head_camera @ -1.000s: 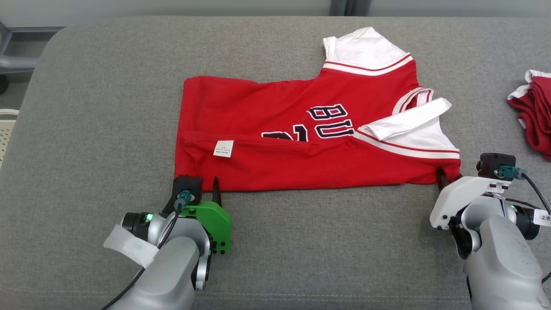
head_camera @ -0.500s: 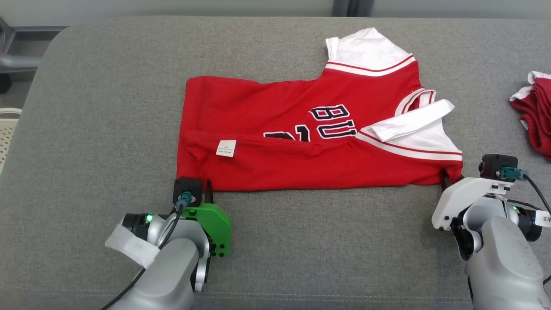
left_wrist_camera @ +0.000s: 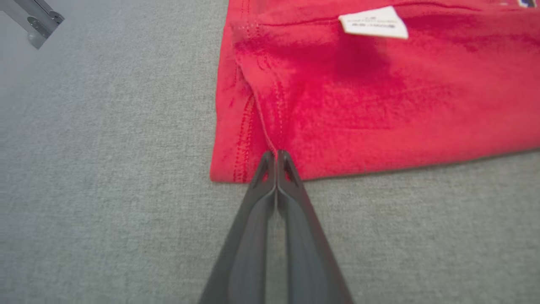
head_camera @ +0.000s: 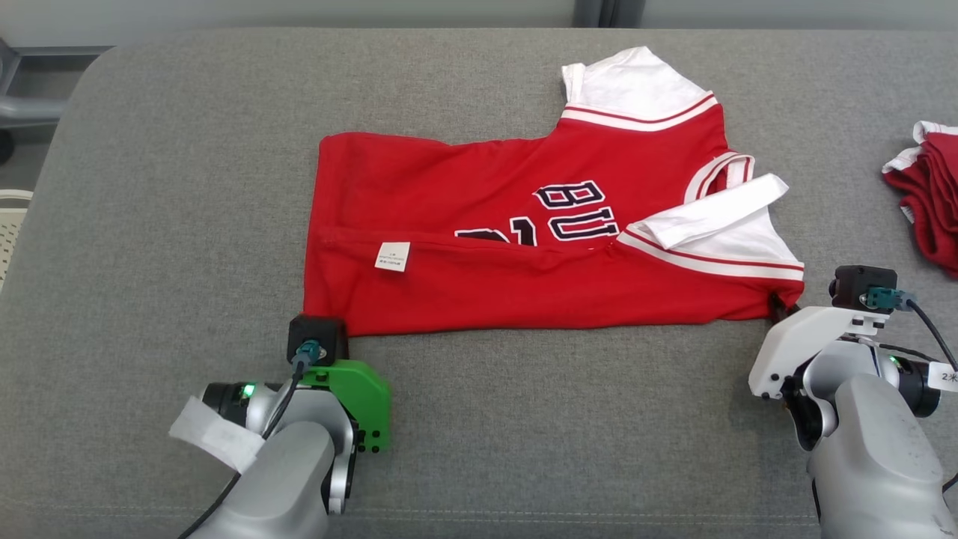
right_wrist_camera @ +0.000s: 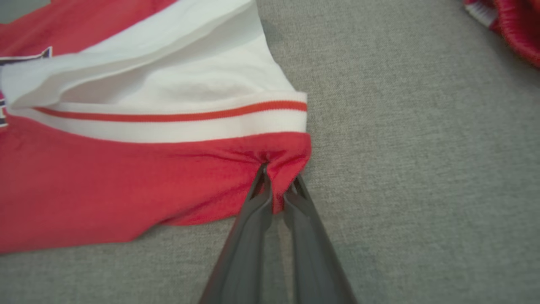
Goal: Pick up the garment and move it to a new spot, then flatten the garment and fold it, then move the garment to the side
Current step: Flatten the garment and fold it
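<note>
The garment (head_camera: 524, 277), a red jersey with white sleeves and dark letters, lies folded lengthwise on the grey cushion (head_camera: 187, 187). A white care label (head_camera: 391, 256) shows on the folded-over flap. In the left wrist view my left gripper (left_wrist_camera: 276, 154) is shut on the near hem corner of the garment (left_wrist_camera: 358, 97), tips pressed together on the red cloth. My right gripper (right_wrist_camera: 278, 173) is shut on a pinch of red cloth at the near shoulder corner of the garment (right_wrist_camera: 105, 181), just below the white striped band. In the head view my right gripper (head_camera: 778, 303) touches that corner.
A second red and white cloth heap (head_camera: 928, 202) lies at the cushion's right edge, also in the right wrist view as the cloth heap (right_wrist_camera: 514, 25). A metal frame piece (left_wrist_camera: 33, 21) shows beyond the cushion's left side. Bare grey cushion lies in front of the garment.
Both grippers have closed on the garment's near corners, the left one from wide open. The left wrist has shifted slightly left. The near right corner now bunches up between the right fingers.
</note>
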Controlling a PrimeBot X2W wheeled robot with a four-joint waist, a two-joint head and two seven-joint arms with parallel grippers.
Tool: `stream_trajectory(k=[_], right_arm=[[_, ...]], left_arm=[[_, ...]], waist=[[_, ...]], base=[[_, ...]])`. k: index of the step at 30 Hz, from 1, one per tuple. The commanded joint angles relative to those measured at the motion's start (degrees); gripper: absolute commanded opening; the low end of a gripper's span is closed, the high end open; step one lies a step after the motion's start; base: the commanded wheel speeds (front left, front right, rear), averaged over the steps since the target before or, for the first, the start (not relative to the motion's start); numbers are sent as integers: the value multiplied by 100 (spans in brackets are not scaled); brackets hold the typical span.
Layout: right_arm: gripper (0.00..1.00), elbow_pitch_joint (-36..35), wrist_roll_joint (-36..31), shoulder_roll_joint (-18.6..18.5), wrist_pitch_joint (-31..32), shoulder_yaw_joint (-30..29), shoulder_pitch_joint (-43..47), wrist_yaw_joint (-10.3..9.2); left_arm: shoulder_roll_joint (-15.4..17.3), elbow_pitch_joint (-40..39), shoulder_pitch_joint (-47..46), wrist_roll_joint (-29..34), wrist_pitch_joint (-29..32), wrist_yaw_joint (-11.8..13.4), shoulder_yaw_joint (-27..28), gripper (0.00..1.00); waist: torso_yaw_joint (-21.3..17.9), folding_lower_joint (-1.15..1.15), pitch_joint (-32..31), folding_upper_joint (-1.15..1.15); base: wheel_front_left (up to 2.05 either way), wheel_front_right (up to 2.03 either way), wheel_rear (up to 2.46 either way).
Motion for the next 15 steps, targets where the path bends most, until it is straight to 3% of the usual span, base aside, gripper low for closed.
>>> stream_trajectory(k=[1,15], right_arm=[[0,64,-56,-40,33,-60,62,-17],[0,-236,-3,-42,190,-97,303,-16]], left_arm=[[78,17,88,-64,-54,-43,54,0],[746,-419,374,-254,27,-441,100,0]], waist=[[4,0,-13,0],[40,0,-271,0]], base=[[0,0,0],[0,0,0]])
